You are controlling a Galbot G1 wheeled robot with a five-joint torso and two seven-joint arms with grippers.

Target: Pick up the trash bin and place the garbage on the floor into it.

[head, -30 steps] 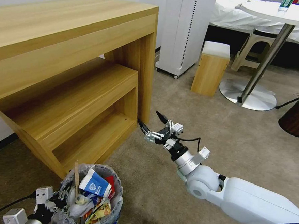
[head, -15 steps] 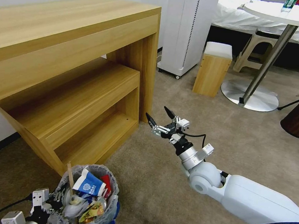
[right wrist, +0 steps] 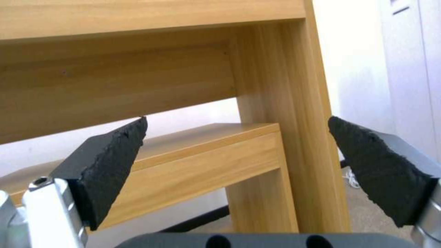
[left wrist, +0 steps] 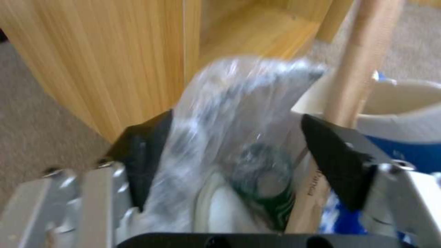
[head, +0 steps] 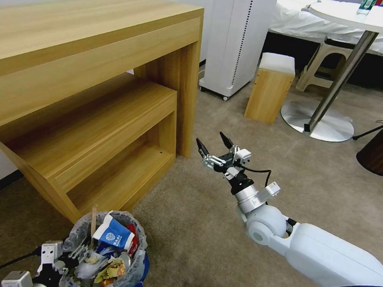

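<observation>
The trash bin (head: 135,268), small and round with a translucent bag liner, stands at the lower left on the beige floor (head: 203,231). It is full of garbage: a blue-white carton (head: 114,234), a wooden stick (head: 93,222), wrappers. My left gripper (head: 67,257) is opening at the bin's near rim. In the left wrist view the bag-covered rim (left wrist: 229,103) sits between the black fingers (left wrist: 142,151), with the stick (left wrist: 354,69) beside. My right gripper (head: 213,147) is open and empty in the air by the desk leg; it faces the desk (right wrist: 236,162).
A wooden desk (head: 87,66) with a lower shelf fills the left. A white unit (head: 238,37), a wooden box stool (head: 269,87), a round table's metal base (head: 318,119) and a brown bin (head: 381,150) stand behind and to the right. Open carpet lies between.
My right gripper has moved right and a little farther away, still open. The bin at my left gripper has shifted slightly left and toward me.
</observation>
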